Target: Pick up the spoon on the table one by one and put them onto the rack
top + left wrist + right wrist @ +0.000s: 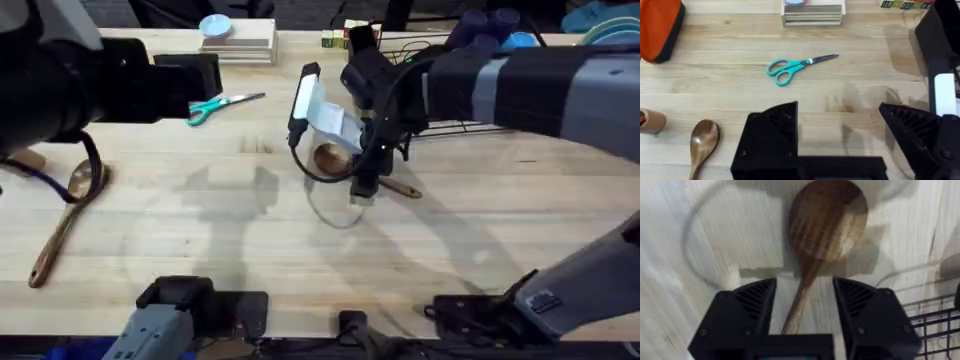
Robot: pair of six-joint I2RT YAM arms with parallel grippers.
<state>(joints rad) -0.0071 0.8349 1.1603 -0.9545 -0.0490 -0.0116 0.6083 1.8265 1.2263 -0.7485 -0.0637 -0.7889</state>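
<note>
You see readable letters on the small blocks. Your right gripper [802,315] straddles a spoon [825,227] handle on the plank-grained table [200,240], jaws parted, not clamped. The left gripper [840,145] gapes empty near another spoon [704,145].

The wooden table [220,250] bears two spoons [62,215] [827,225], teal scissors [222,105], a white box [240,45] and the rack [440,125].
</note>
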